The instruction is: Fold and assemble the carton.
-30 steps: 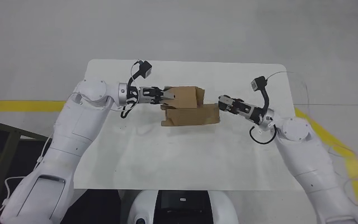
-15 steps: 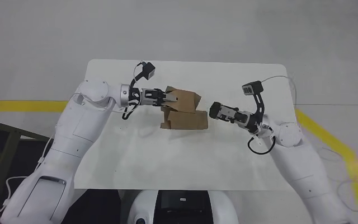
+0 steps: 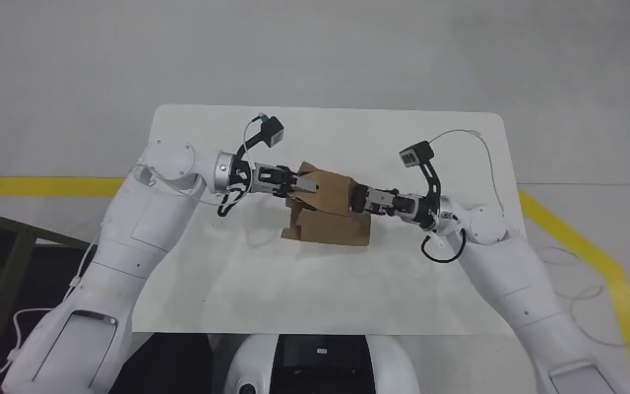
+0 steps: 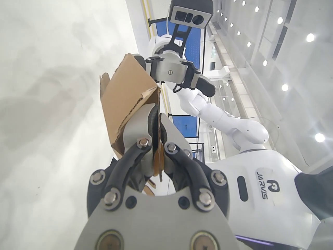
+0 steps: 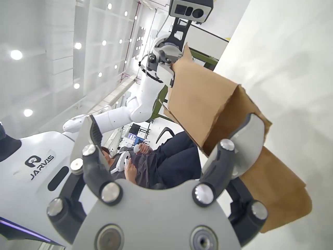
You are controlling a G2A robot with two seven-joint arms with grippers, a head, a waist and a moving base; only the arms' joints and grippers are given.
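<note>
Since a second earlier, the right gripper (image 3: 356, 200) had pushed in from the side against the brown corrugated cardboard carton (image 3: 330, 225), which had become shorter, its upper panel tipped up at a slant. The carton was held up above the middle of the white surface (image 3: 246, 276), its long axis running across from one gripper to the other, its lower part well clear of the surface. The left gripper (image 3: 300, 184) had its fingers (image 4: 138, 123) clamped tight on a thin flap edge at the carton's near end. The right gripper's fingers stood spread wide: one (image 5: 251, 131) pressed against the carton's torn flap, the other well clear of the cardboard.
</note>
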